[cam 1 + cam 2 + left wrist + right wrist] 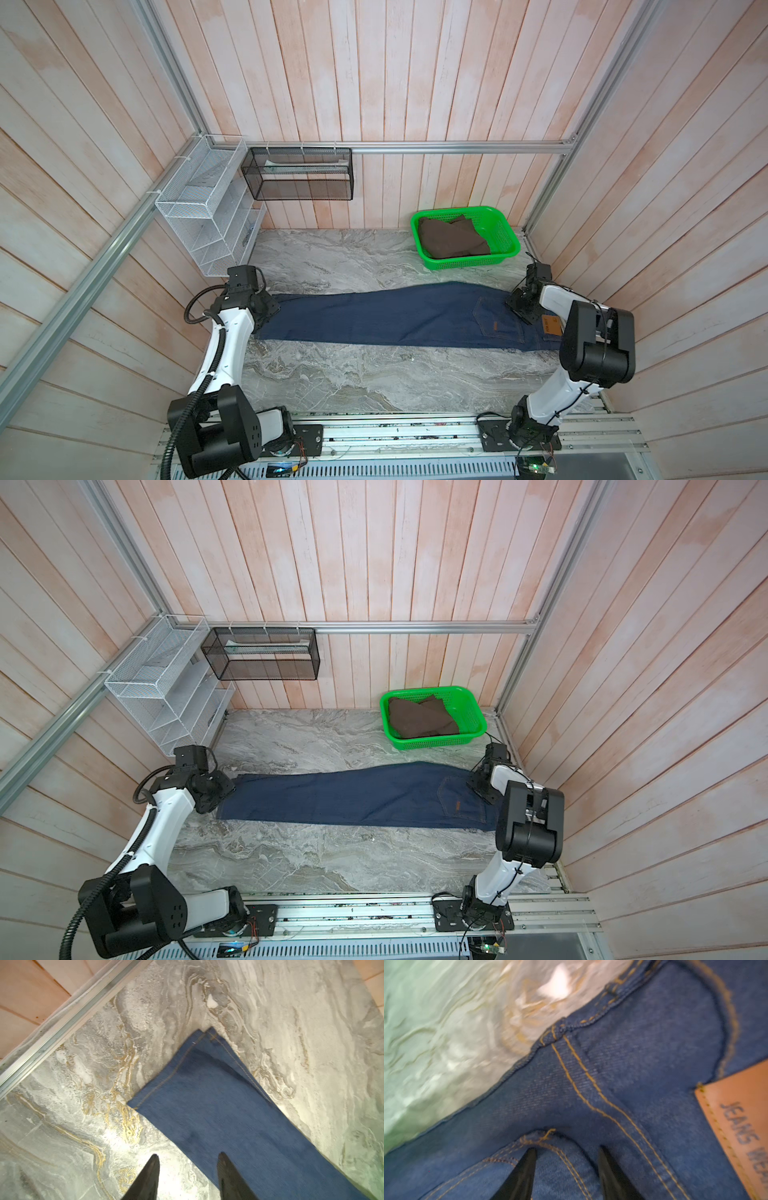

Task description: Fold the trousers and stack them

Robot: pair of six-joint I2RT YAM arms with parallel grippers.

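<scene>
The trousers (374,316) lay flat on the marbled table (332,374) in front of the green basket (509,232). Their long axis ran crosswise, with the waist near the basket and the hem (166,1072) well away. The right gripper (566,1148) was down at the waist, jaws part shut. The left gripper (188,1155) hung over the hem, jaws apart and clamping nothing. The denim was stiff navy with orange stitching and a tan patch (735,1118).

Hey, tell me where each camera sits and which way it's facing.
Top views: high over the base rail, looking down on the trousers, green basket, left arm, right arm.
Left wrist: behind the left gripper, facing the trouser hems on the marble table.
Right wrist: behind the right gripper, close over the waistband's leather patch.
Shared: trousers in all.
</scene>
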